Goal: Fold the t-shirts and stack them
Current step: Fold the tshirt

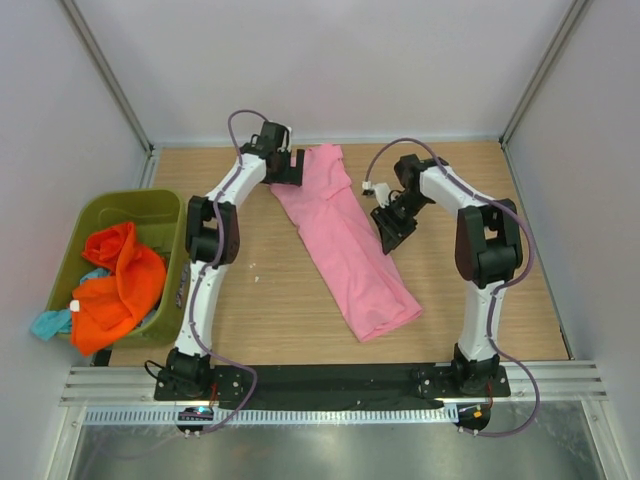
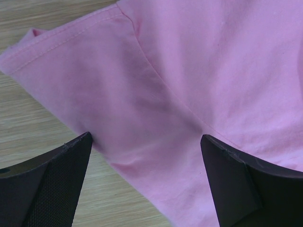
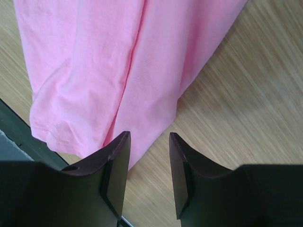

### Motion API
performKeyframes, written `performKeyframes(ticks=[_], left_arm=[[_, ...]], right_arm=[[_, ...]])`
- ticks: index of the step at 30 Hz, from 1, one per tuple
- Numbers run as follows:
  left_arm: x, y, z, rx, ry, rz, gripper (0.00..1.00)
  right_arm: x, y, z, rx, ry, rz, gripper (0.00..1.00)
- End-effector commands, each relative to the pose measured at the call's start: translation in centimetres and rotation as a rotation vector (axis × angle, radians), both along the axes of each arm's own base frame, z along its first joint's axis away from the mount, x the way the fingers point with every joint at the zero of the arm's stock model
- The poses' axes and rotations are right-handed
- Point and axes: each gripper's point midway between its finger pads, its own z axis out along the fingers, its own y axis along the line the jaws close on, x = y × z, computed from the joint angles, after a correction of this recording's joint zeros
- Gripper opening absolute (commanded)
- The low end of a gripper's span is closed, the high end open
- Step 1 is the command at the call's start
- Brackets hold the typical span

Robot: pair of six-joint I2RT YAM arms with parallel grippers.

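Observation:
A pink t-shirt (image 1: 345,235) lies on the wooden table, folded lengthwise into a long strip running from back centre to front right. My left gripper (image 1: 287,167) is open, low over the shirt's far left corner; in the left wrist view the pink cloth (image 2: 189,94) fills the space between the wide-apart fingers (image 2: 52,184). My right gripper (image 1: 388,228) is open and empty at the shirt's right edge, mid-length. In the right wrist view the shirt (image 3: 109,61) lies just ahead of the fingers (image 3: 116,175), with its edge and bare wood between them.
A green bin (image 1: 168,206) stands at the table's left edge and holds orange (image 1: 120,285) and teal (image 1: 50,322) garments. White walls enclose the table on three sides. A black mounting rail (image 1: 330,378) runs along the near edge.

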Motion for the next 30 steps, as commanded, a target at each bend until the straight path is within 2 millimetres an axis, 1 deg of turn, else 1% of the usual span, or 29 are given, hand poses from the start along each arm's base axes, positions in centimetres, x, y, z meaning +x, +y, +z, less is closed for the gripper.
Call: performKeyframes(ticks=[1,5,6,8,11,12,14,15,16,18,20,22,23,24,26,28,29,30], left_arm=[[1.3,-1.2,1.1,-0.091,-0.031,0.006,0.97],[1.6,-1.4,0.4,-0.112,-0.026,0.014,0.96],[1.8,-1.4,-0.1,-0.113,-0.024,0.015,0.95],[2.0,-1.2,-0.4,-0.117,-0.024,0.025,0.94],[2.7,-0.9,-0.8,-0.115,-0.038,0.033,0.93],[3.1,-0.7,-0.6,-0.115,-0.050,0.034,0.93],[3.6,-0.7,-0.7,-0.114,-0.063,0.027,0.93],[4.2,-0.5,-0.3,-0.114,-0.082,0.027,0.93],[4.3,-0.7,-0.8,-0.116,-0.080,0.017,0.93],[4.8,-0.7,-0.8,-0.116,-0.097,0.007,0.93],[5.3,-0.9,-0.8,-0.119,-0.110,-0.006,0.93],[5.7,-1.0,-0.7,-0.125,-0.123,-0.007,0.93],[5.7,-1.0,-1.1,-0.125,-0.119,-0.010,0.93],[5.9,-1.0,-1.2,-0.132,-0.121,-0.011,0.94],[6.5,-1.4,-0.5,-0.157,-0.148,-0.014,0.94],[6.9,-1.5,-0.2,-0.164,-0.167,-0.012,0.93],[7.2,-1.7,0.3,-0.170,-0.184,-0.016,0.93],[7.5,-1.8,0.3,-0.177,-0.193,-0.019,0.93]], right_arm=[[0.7,0.7,-0.9,-0.002,-0.013,0.009,0.44],[0.0,0.9,-2.6,-0.025,0.031,0.028,0.44],[-0.1,0.8,-3.0,-0.036,0.043,0.027,0.44],[-0.4,0.4,-3.9,-0.066,0.059,0.024,0.44],[-1.5,0.3,-4.9,-0.091,0.100,0.020,0.43],[-2.4,0.3,-5.3,-0.100,0.124,0.024,0.43],[-3.2,0.6,-5.5,-0.103,0.145,0.030,0.43],[-4.1,0.8,-5.8,-0.105,0.166,0.040,0.43],[-4.6,1.0,-5.9,-0.104,0.178,0.036,0.43],[-5.8,1.5,-6.0,-0.093,0.209,0.035,0.43],[-7.1,2.4,-5.8,-0.076,0.242,0.033,0.43],[-7.8,3.4,-5.7,-0.064,0.251,0.043,0.43],[-8.5,3.6,-5.8,-0.066,0.267,0.040,0.43],[-8.5,4.2,-5.6,-0.055,0.259,0.038,0.43],[-9.1,5.4,-5.6,-0.043,0.268,0.036,0.43],[-9.5,6.7,-5.3,-0.016,0.275,0.034,0.43],[-10.0,7.7,-5.2,-0.009,0.281,0.050,0.43],[-10.2,8.6,-5.1,0.003,0.279,0.047,0.43]])
